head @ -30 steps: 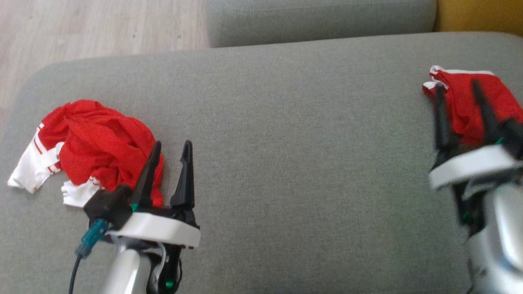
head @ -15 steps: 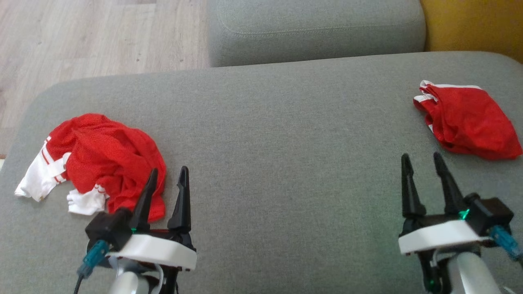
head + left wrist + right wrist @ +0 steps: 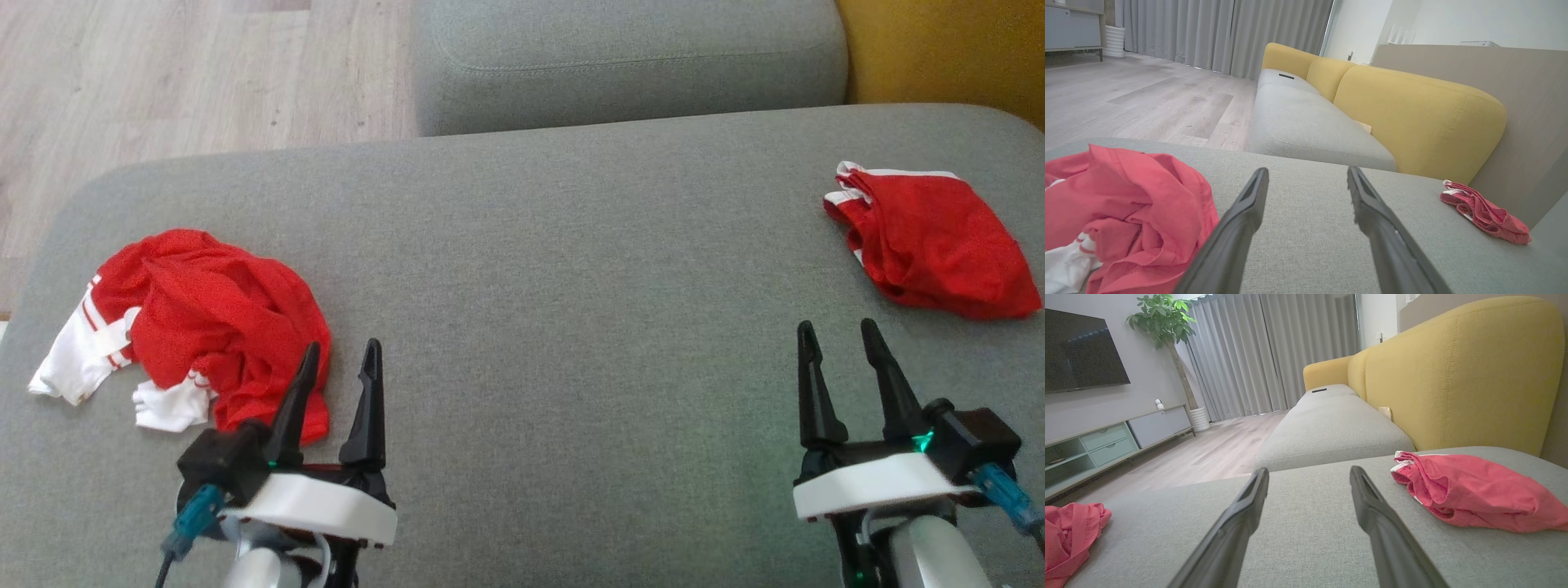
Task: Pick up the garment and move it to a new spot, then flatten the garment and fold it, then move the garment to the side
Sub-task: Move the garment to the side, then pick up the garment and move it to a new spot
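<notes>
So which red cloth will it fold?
On the grey cushion, look to its left end, just beside the left tool. The jersey lies crumpled there; unlike the smaller red garment at the right, it has white sleeves with red stripes.

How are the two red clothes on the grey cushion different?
The jersey is bigger than the small red garment. The jersey is a crumpled heap; the small red garment lies flatter. The jersey shows white sleeves with red stripes; the small red garment shows just thin white trim at one edge. Both are red and white, and both lie on the grey cushion.
</notes>
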